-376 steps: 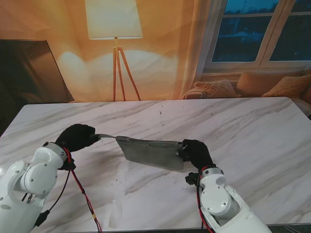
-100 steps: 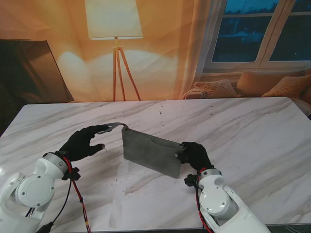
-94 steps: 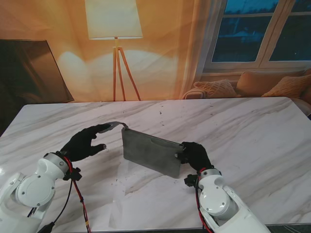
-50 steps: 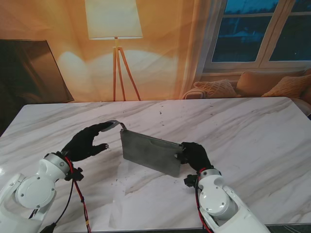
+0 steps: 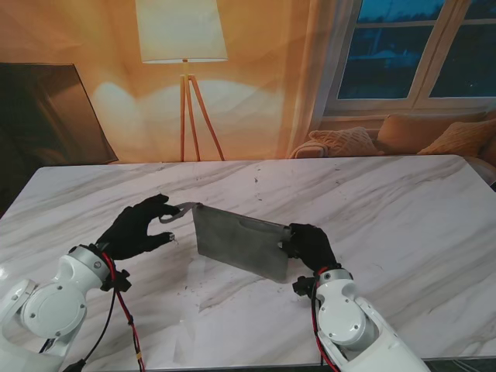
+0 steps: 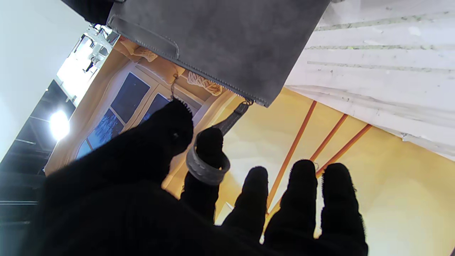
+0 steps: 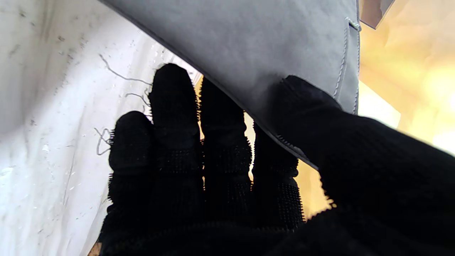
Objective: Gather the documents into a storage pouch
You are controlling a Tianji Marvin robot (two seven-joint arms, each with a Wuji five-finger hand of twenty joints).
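A grey felt pouch [image 5: 236,244] stands tilted on its long edge in the middle of the marble table [image 5: 403,209]. My right hand [image 5: 310,244] is shut on its right end, thumb [image 7: 305,103] on one face and fingers [image 7: 174,106] behind the other. The pouch's zip edge [image 6: 213,76] runs toward my left hand [image 5: 138,229]. A grey pull strap [image 5: 180,211] leads from the pouch's left corner, and its loop [image 6: 208,165] sits around my left index finger. The other left fingers are spread. I cannot tell whether the zip is open.
A clear plastic sheet [image 5: 225,318] lies flat on the table nearer to me than the pouch. A floor lamp [image 5: 183,46], a dark screen [image 5: 46,116] and a sofa with cushions [image 5: 434,136] stand beyond the far table edge.
My left hand has uncurled from a fist and now keeps the strap hooked on one finger. The pouch has risen from a low tilt to nearly upright. The right hand has barely moved.
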